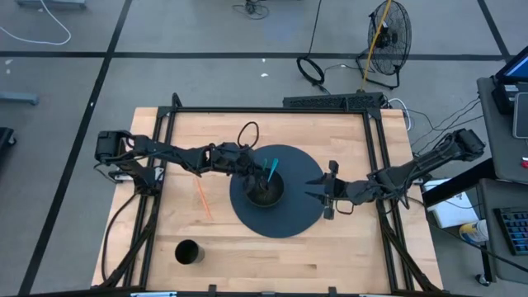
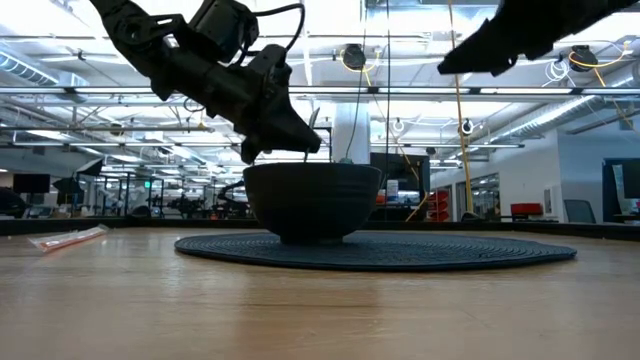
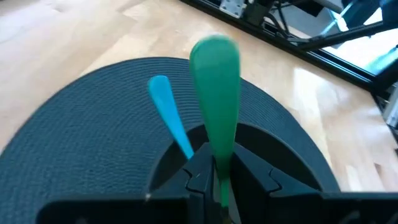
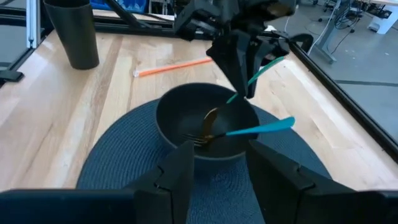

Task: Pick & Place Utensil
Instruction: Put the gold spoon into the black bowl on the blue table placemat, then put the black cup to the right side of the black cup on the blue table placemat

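A dark bowl (image 1: 266,191) stands on a round dark placemat (image 1: 289,219) at the table's middle. In the right wrist view a gold fork (image 4: 208,127) with a blue handle lies in the bowl (image 4: 180,109), the handle leaning on the rim. My left gripper (image 1: 259,173) hangs over the bowl, shut on a green utensil (image 3: 215,93). My right gripper (image 4: 217,177) is open, level above the placemat's right side (image 1: 326,192), facing the bowl without touching anything. My left gripper pinches the green utensil between its two fingers toward its lower end (image 3: 217,163), coming slanting down from the table's left. The broad rounded end (image 3: 214,53) sticks up past the fingers, tilted. The short lower end (image 4: 232,98) points into the bowl's opening; whether it touches the bowl I cannot tell.
An orange straw-like stick (image 1: 203,198) lies on the wood left of the placemat. A black cup (image 1: 188,252) stands near the table's near left corner. A black frame (image 1: 272,110) borders the table's far edge and sides.
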You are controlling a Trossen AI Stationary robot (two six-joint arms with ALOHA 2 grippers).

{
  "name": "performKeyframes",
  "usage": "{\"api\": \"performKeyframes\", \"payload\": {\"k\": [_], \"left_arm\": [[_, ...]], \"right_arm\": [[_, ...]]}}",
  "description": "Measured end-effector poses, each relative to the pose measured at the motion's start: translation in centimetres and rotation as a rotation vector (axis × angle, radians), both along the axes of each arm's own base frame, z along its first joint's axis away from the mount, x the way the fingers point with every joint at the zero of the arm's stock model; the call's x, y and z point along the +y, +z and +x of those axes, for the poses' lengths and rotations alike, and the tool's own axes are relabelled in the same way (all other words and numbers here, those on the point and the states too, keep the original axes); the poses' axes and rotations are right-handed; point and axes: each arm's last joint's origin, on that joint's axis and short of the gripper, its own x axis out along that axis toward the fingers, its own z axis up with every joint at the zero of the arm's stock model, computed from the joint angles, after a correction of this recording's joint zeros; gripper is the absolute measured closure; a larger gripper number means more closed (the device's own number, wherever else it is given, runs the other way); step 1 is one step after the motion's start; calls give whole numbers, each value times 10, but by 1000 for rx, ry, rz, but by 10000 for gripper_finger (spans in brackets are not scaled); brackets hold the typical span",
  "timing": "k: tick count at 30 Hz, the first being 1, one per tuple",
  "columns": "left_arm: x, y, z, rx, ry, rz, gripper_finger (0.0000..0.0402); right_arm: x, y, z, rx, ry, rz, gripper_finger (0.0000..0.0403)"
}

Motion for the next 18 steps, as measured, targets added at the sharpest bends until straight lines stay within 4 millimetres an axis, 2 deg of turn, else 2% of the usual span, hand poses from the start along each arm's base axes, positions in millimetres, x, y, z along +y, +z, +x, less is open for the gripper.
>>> {"api": "performKeyframes", "payload": {"k": [6,18], "left_arm": [[1,0,0,2,28,2,318],[2,0,0,5,71,15,288]], "right_arm": [[-1,-14,-3,2,-7,14,265],[-2,-15,-3,-6,-7,18,269]]}}
